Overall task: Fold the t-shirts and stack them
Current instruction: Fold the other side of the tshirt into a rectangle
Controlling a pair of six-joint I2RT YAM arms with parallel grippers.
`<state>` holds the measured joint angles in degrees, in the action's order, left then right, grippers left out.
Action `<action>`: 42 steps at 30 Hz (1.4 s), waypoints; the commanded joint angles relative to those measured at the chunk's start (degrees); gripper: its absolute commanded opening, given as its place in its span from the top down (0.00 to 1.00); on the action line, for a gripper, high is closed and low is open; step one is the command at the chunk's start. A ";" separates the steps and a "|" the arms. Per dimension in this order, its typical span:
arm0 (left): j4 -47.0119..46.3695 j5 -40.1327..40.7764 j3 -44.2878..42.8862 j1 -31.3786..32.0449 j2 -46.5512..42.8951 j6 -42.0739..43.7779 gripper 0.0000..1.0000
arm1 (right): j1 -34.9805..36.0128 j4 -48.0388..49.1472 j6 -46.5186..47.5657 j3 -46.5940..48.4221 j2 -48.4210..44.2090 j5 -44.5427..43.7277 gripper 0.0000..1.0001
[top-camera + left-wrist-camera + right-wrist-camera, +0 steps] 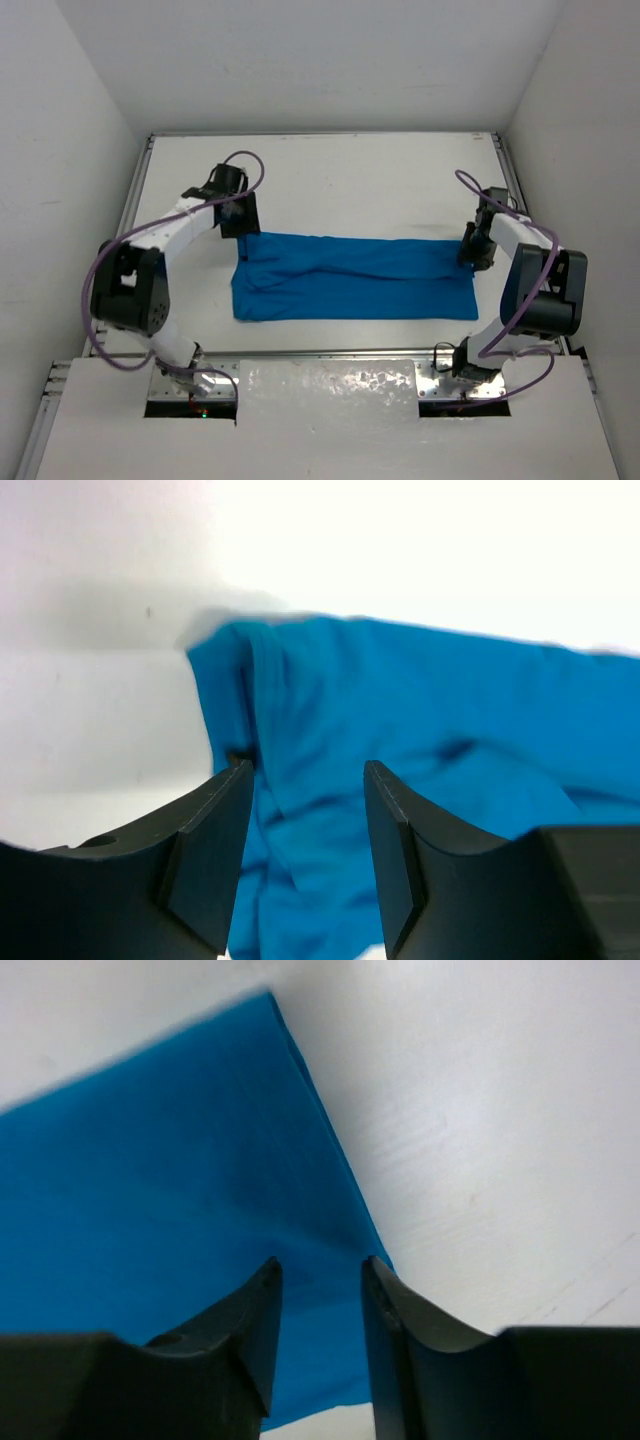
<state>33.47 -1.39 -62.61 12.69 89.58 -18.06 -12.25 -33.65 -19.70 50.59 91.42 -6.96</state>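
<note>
Now the bright blue t-shirt [355,277] lies folded lengthwise, wrinkled.

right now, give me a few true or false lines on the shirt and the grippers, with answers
1. The shirt lies on the table. True.
2. The shirt is red. False: it is blue.
3. The left gripper is open. True.
4. The right gripper is at the shirt's left end. False: it is at the right end, also open.
</note>
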 commanded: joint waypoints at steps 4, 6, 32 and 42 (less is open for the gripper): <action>0.63 1.65 -9.71 -2.23 11.13 4.44 0.55 | -1.45 4.46 0.54 9.95 5.33 4.31 0.59; 0.19 -0.28 -11.30 -2.32 13.68 4.70 0.55 | -1.64 6.04 1.24 11.54 7.45 6.69 0.58; -1.22 -5.47 -22.37 -4.86 22.30 4.26 1.00 | -3.13 7.19 1.86 21.65 19.68 7.05 1.00; -2.10 -8.18 -24.74 -7.33 25.72 5.32 0.74 | -4.01 4.57 1.25 29.30 24.77 8.61 0.93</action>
<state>33.32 -7.01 -84.23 5.89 113.78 -13.21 -15.92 -27.70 -18.15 77.01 114.87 0.23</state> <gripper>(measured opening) 0.210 0.044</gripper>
